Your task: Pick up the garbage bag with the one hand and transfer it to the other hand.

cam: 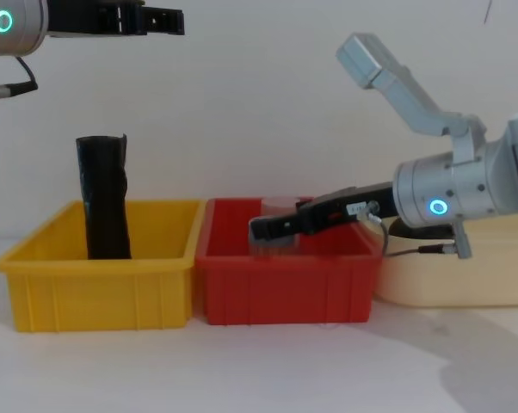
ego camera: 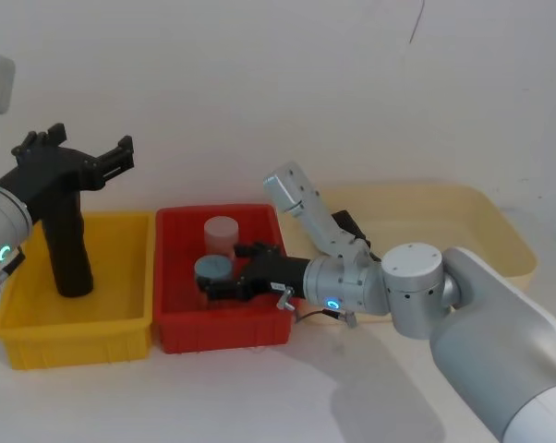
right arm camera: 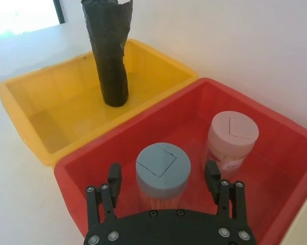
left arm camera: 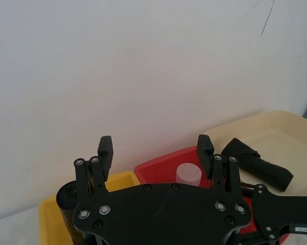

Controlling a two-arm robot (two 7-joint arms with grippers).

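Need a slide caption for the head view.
Right gripper open astride the grey-lidded jar in the red bin; left gripper open, raised above the yellow bin holding an upright black roll.

Bright, even light; soft shadows

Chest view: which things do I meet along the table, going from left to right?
Black roll standing in the yellow bin → yellow bin → red bin → right pincer reaching into it → cream tray.
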